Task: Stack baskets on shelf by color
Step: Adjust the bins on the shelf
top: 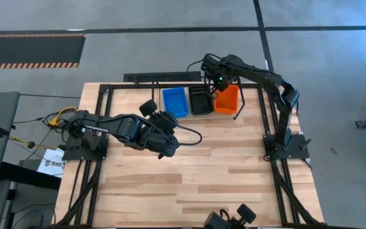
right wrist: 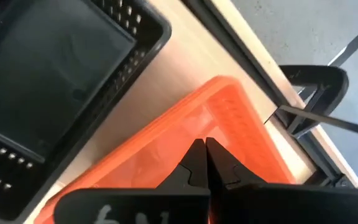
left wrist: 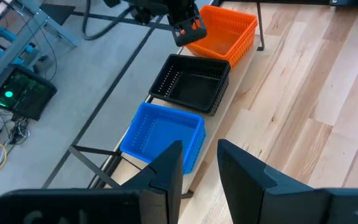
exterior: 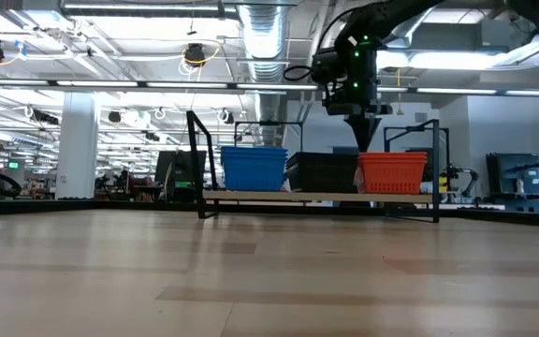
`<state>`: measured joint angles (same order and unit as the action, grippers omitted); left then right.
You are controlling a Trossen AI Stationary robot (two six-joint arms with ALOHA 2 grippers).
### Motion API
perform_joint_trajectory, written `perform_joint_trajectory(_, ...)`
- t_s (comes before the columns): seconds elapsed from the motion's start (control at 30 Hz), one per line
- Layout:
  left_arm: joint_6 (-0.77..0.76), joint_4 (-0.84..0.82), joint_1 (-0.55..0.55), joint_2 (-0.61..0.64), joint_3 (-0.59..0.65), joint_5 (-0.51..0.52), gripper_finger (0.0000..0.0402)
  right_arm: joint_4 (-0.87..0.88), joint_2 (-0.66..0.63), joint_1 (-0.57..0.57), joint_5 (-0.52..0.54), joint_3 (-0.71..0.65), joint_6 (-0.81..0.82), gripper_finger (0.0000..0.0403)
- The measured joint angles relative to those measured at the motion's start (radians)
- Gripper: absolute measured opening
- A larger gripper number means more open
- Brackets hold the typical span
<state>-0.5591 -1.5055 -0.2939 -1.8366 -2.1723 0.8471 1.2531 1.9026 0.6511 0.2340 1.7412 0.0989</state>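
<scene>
Three piles of baskets stand in a row on the shelf (exterior: pixel 316 196) at the table's far edge: blue (top: pixel 175 102) on the left, black (top: pixel 201 100) in the middle, red-orange (top: pixel 227 100) on the right. How many baskets each pile holds does not show. My right gripper (right wrist: pixel 205 144) is shut and empty, pointing down just over the far-left part of the red-orange basket (right wrist: pixel 166 155); the low view shows its tip (exterior: pixel 361 142) just above that basket's rim (exterior: pixel 392 154). My left gripper (left wrist: pixel 201 155) is open and empty above the table, short of the blue basket (left wrist: pixel 160 134).
The shelf's black rod frame and upright end loops (exterior: pixel 197 159) rise at both ends of the row. Black table-frame rails (top: pixel 100 102) run along the table's edges. Open plank tabletop (top: pixel 221 172) lies between the shelf and the near edge.
</scene>
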Motion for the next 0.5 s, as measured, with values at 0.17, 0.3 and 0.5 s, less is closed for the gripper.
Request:
perform_joint_trajectory(0.17,0.000,0.000,0.000,0.000,0.000,0.001,0.0089,-0.033,0.000,0.000,-0.002,-0.057,0.001,0.0000)
perform_joint_trajectory(0.3,0.002,0.000,0.000,0.000,0.000,0.002,0.0089,-0.061,0.001,0.000,-0.002,-0.077,-0.001,0.0000)
perform_joint_trajectory(0.5,0.005,0.000,0.000,0.000,0.000,0.002,0.0089,-0.103,0.001,0.004,-0.002,-0.078,-0.003,0.0000)
